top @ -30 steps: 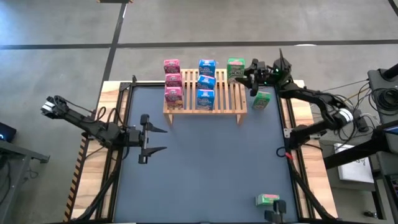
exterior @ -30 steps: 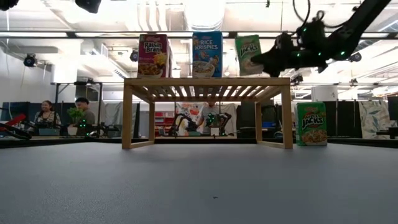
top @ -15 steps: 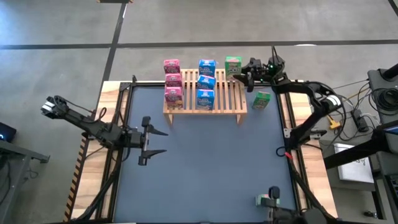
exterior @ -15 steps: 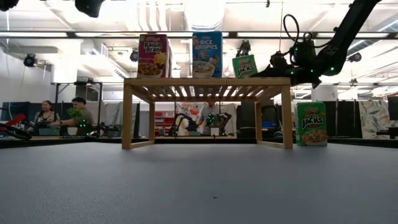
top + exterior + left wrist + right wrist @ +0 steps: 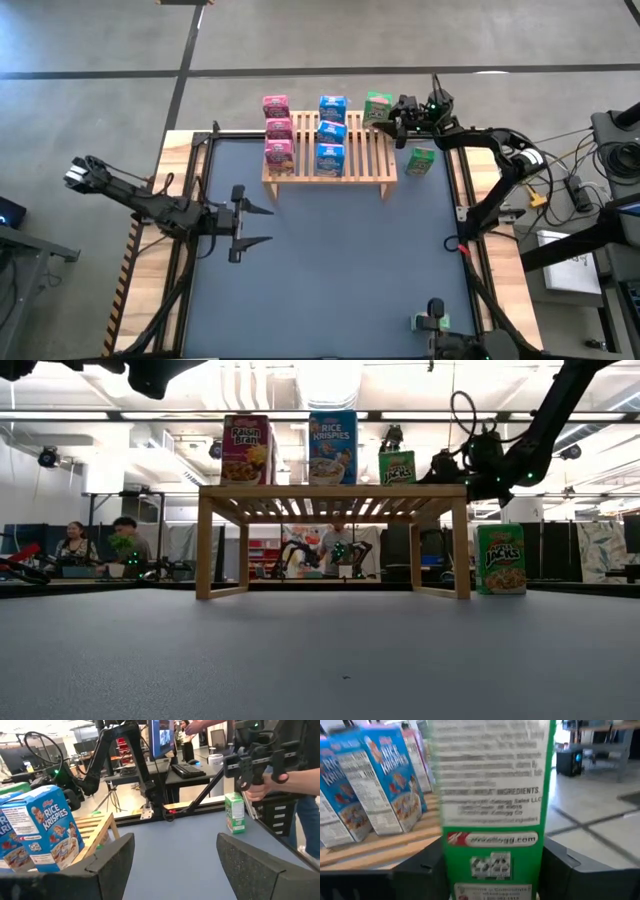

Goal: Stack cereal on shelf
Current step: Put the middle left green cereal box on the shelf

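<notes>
Here, the light wooden slatted rack (image 5: 329,160) stands at the far middle of the dark table mat (image 5: 330,270). On its top: a column of three pink cardboard cereal boxes (image 5: 277,130) toward the left, a column of three blue cardboard cereal boxes (image 5: 331,132) in the middle, and one green cardboard cereal box (image 5: 377,108) at the far right corner. In the low view that green box (image 5: 397,467) stands upright on the slats.

The right gripper (image 5: 392,117) is at the green box on the rack, reaching in from the right. From the right wrist the box's printed side panel (image 5: 492,820) fills the space between the two dark fingers (image 5: 422,872), one on each side of it; whether the pads press it or have slackened, cannot tell.

A second green box (image 5: 421,160) stands on the mat just to the right of the rack, upright in the low view (image 5: 500,559). A third green box (image 5: 431,322) sits near the table's front edge, right of centre.

The left gripper (image 5: 255,225) hovers over the left part of the mat, well apart from the rack, fingers (image 5: 112,857) spread wide with nothing between them.

A person's hand (image 5: 262,785) shows beyond the table in the left wrist view.
</notes>
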